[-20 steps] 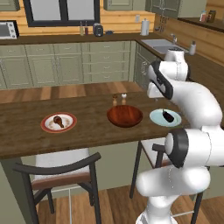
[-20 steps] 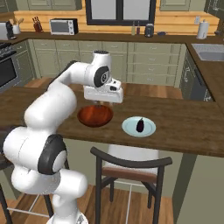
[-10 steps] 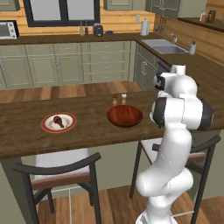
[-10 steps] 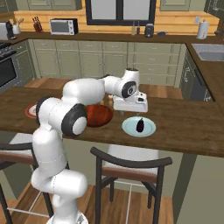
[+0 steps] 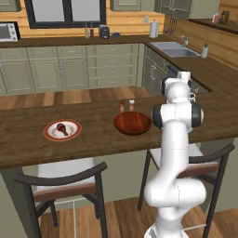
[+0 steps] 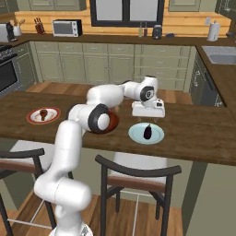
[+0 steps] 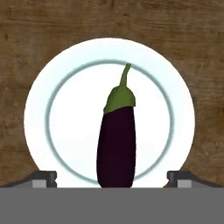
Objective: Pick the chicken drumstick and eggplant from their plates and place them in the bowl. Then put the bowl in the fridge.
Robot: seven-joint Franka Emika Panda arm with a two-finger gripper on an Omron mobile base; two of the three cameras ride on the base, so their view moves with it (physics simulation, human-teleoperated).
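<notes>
The dark purple eggplant [image 7: 117, 140] with its green cap lies on the light blue plate [image 7: 39, 109], stem pointing away from the hand. My gripper [image 7: 113, 177] hovers right above it, open, one fingertip [image 7: 43, 177] on each side of the eggplant's thick end. From the right base view the gripper [image 6: 148, 120] hangs just over the eggplant [image 6: 148, 131] and its plate [image 6: 138, 136]. The chicken drumstick [image 5: 62, 129] rests on the red-rimmed plate [image 5: 51, 135] at the left. The brown bowl [image 5: 133, 123] stands between the plates. The fridge is out of view.
Two small shakers [image 5: 126, 105] stand just behind the bowl. Two chairs [image 5: 65, 181] are tucked under the counter's near edge. My arm stretches low across the bowl in the right base view. A sink [image 5: 176, 48] lies on the far counter.
The arm has swung right, from above the bowl to above the blue plate and eggplant. The gripper stays open and the objects have not moved.
</notes>
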